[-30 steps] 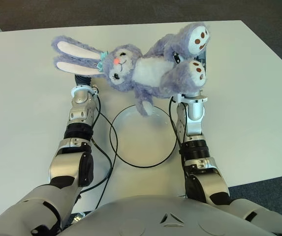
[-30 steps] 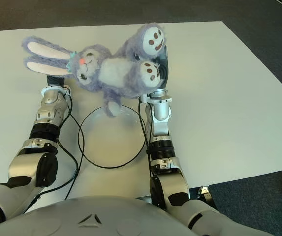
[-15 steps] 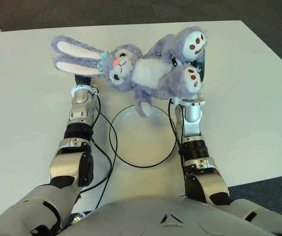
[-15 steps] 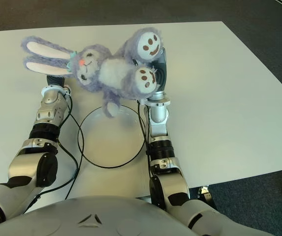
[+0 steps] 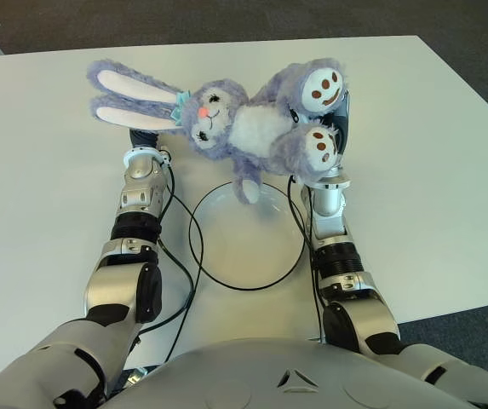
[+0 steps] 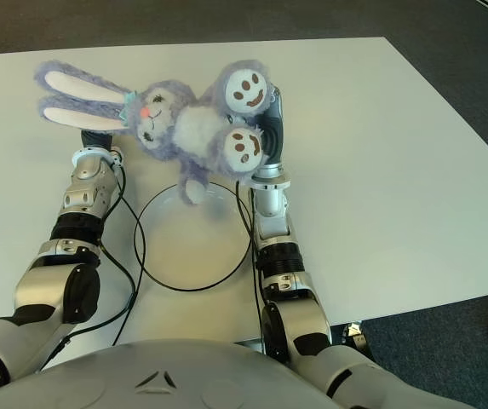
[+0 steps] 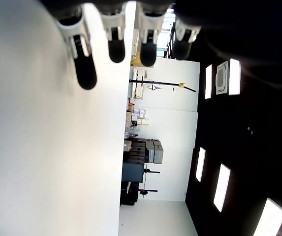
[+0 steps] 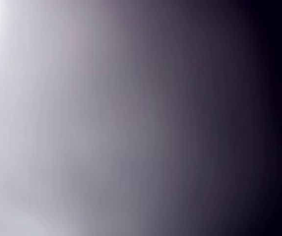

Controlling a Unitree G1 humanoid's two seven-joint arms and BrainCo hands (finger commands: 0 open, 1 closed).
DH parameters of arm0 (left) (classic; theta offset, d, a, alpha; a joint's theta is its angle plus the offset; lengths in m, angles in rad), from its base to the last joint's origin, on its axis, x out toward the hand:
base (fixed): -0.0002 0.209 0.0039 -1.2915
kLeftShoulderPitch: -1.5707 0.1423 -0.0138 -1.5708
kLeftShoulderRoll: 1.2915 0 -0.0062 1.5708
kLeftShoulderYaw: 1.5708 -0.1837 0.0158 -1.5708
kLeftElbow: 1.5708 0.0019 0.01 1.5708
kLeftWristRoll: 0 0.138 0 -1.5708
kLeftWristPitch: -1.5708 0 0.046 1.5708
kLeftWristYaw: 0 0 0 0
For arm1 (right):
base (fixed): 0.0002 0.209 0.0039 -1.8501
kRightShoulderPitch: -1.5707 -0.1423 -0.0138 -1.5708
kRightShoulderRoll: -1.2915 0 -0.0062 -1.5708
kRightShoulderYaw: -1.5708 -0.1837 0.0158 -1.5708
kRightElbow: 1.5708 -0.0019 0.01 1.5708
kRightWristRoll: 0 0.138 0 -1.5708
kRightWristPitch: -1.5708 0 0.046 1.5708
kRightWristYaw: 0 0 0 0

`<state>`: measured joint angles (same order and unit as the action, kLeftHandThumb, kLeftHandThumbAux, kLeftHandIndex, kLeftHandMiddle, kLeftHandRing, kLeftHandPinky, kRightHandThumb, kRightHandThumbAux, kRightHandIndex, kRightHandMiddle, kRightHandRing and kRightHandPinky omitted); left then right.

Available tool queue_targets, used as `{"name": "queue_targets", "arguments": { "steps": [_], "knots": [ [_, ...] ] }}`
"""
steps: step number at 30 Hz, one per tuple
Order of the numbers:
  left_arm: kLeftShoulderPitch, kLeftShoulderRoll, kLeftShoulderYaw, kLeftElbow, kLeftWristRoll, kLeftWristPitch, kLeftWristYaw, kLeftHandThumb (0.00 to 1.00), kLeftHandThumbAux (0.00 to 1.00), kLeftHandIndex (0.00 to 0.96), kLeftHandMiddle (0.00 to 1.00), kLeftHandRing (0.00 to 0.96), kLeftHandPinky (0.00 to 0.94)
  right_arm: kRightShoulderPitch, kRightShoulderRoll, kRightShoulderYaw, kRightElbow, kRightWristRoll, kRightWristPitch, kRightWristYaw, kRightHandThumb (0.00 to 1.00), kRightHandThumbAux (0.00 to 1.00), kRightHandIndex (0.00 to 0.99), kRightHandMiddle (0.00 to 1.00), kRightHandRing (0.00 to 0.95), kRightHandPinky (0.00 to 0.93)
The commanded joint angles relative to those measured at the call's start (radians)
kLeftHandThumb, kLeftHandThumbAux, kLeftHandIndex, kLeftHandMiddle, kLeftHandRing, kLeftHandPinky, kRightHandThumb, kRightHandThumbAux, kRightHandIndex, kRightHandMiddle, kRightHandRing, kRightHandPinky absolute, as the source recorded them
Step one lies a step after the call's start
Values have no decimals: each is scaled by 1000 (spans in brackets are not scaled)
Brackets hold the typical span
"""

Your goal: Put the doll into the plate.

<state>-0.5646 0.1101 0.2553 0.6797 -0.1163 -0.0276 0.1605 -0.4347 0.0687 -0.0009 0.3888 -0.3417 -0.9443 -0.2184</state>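
From the left eye view, I see the doll point(image 5: 244, 128), a purple plush rabbit, held up off the tabletop point(image 5: 414, 153) by my right hand point(image 5: 339, 128), which shows at the doll's legs. The doll lies across the far side of the plate point(image 5: 248, 237), ears out toward my left, feet beside my right wrist, one arm dangling over the plate's far rim. So the lift looks done; by my judgement the lowering and the release are what is left. My left hand point(image 5: 144, 139) shows just under the doll's ears, largely hidden by them.

From the right eye view, the same layout: the doll's body is above and beyond the plate, not in it, and the plate has nothing in it. A black cable point(image 6: 133, 256) runs along my left forearm close to the plate's rim. I judge it a minor snag risk, though it does not cross the plate. My two forearms flank the plate, so the doll has to come down between them.

In the left wrist view, my left hand's fingers point(image 7: 85, 73) are extended, side by side, over the white tabletop, holding nothing.

The right wrist view is a blank blur, probably the doll pressed against the lens. I cannot see the finger shape there; from the eye views I judge the right hand closed on the doll's legs.
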Motion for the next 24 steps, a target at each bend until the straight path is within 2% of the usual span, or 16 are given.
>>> {"name": "queue_targets", "arguments": {
  "steps": [1, 7, 17, 24],
  "knots": [
    [22, 1, -1, 41, 2, 35, 6, 0, 394, 0, 92, 58, 0, -10, -12, 10, 25, -44, -24, -44, 709, 716, 432, 829, 846, 869],
    [20, 1, 1, 46, 0, 31, 5, 0, 397, 0, 93, 58, 0, -6, -21, 32, 33, -41, -39, -58, 710, 714, 432, 827, 842, 872],
    [21, 2, -2, 49, 3, 24, 3, 0, 398, 0, 91, 55, 0, 15, -45, 88, 15, 46, -42, 10, 710, 714, 432, 834, 847, 879],
    [20, 3, -3, 51, 3, 24, 2, 0, 397, 0, 89, 54, 0, 26, -44, 103, 5, 81, -49, 36, 712, 714, 433, 837, 848, 876]
  ]
}}
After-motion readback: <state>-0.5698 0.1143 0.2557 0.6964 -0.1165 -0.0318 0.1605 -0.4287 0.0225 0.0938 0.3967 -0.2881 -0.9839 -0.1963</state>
